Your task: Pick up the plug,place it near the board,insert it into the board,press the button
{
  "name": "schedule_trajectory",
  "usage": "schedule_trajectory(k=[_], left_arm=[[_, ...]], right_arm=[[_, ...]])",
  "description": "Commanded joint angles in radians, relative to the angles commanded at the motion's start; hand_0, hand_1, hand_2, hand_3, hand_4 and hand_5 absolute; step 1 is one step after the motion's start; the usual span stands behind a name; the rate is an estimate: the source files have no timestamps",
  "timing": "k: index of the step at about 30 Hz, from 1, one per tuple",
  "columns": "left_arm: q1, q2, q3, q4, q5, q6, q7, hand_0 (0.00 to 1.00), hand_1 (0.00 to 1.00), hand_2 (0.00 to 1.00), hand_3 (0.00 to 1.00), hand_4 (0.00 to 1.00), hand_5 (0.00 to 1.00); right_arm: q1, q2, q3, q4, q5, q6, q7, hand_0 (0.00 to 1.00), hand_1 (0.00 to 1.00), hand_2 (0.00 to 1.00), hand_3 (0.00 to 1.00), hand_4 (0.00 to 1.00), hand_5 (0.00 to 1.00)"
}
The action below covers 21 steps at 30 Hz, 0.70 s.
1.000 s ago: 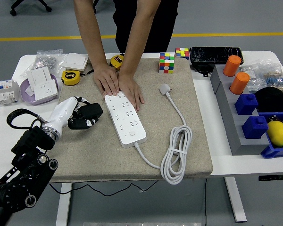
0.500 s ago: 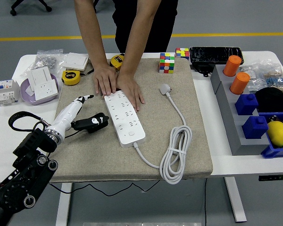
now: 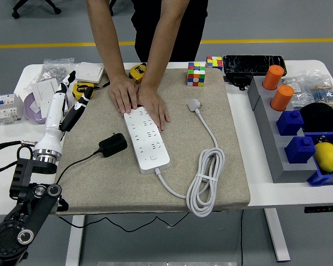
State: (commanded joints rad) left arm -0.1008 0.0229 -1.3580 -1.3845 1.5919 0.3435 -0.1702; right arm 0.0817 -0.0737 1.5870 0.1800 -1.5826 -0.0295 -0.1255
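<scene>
A black plug point(image 3: 112, 145) lies on the beige mat point(image 3: 233, 166), just left of the white power strip point(image 3: 147, 138), with its thin black cord trailing off toward the mat's front left edge. The strip's button point(image 3: 154, 158) sits near its closer end. My left hand point(image 3: 71, 98) is raised over the mat's left edge, white forearm upright, fingers spread and holding nothing, well apart from the plug. A person's two hands point(image 3: 137, 100) press flat on the strip's far end.
The strip's own white plug point(image 3: 195, 104) and coiled cable point(image 3: 205, 185) lie to the right on the mat. Tape measures point(image 3: 84, 90), wall sockets in a purple dish point(image 3: 32, 108), Rubik's cubes point(image 3: 196, 73) and a grey rack with orange and blue pieces point(image 3: 283, 111) surround the mat.
My left hand let go of the black plug, which now lies on the mat beside the strip. The hand opened and swung up and to the left.
</scene>
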Motion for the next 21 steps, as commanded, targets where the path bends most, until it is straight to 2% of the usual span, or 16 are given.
schedule_trajectory(k=[3, 5, 6, 9, 12, 14, 16, 21], left_arm=[[0.028, -0.007, -0.016, -0.040, -0.117, -0.046, -0.021, 0.922, 0.995, 0.972, 0.943, 0.998, 0.998], [0.042, -0.007, -0.023, -0.061, -0.207, -0.097, -0.023, 0.922, 0.995, 0.972, 0.943, 0.998, 0.998], [0.045, -0.007, -0.024, -0.065, -0.246, -0.109, -0.024, 0.998, 0.998, 0.998, 0.979, 0.998, 0.998], [0.067, -0.017, -0.041, -0.103, -0.374, -0.182, -0.025, 0.998, 0.998, 0.998, 0.979, 0.998, 0.998], [0.075, -0.021, -0.076, -0.131, -0.498, -0.232, -0.025, 0.998, 0.998, 0.998, 0.963, 0.998, 0.998], [0.074, -0.023, -0.101, -0.140, -0.582, -0.240, -0.025, 0.998, 0.998, 0.998, 0.963, 0.998, 0.998], [0.072, -0.023, -0.138, -0.148, -0.627, -0.241, -0.025, 0.998, 0.998, 0.998, 0.963, 0.998, 0.998], [0.066, -0.023, -0.233, -0.145, -0.611, -0.237, -0.014, 0.998, 0.998, 0.987, 0.953, 0.998, 0.998]], right_arm=[[-0.002, 0.002, 0.003, 0.000, 0.000, 0.000, 0.000, 0.857, 0.731, 0.725, 0.765, 0.998, 0.911], [-0.005, 0.004, 0.003, 0.000, 0.002, 0.001, 0.001, 0.857, 0.731, 0.725, 0.765, 0.998, 0.911], [-0.005, 0.005, 0.003, 0.000, 0.003, 0.002, 0.002, 0.854, 0.731, 0.725, 0.765, 0.998, 0.910], [-0.004, 0.006, 0.000, 0.000, 0.010, 0.001, 0.004, 0.854, 0.731, 0.725, 0.765, 0.998, 0.910], [-0.003, 0.007, -0.004, 0.000, 0.016, 0.000, 0.006, 0.854, 0.730, 0.725, 0.765, 0.998, 0.909], [-0.002, 0.008, -0.003, 0.000, 0.016, 0.000, 0.006, 0.854, 0.730, 0.725, 0.765, 0.998, 0.909], [-0.003, 0.008, -0.002, 0.000, 0.015, 0.000, 0.005, 0.854, 0.730, 0.725, 0.765, 0.998, 0.909], [-0.004, 0.009, 0.005, 0.000, 0.010, 0.001, 0.003, 0.853, 0.730, 0.725, 0.766, 0.998, 0.910]])
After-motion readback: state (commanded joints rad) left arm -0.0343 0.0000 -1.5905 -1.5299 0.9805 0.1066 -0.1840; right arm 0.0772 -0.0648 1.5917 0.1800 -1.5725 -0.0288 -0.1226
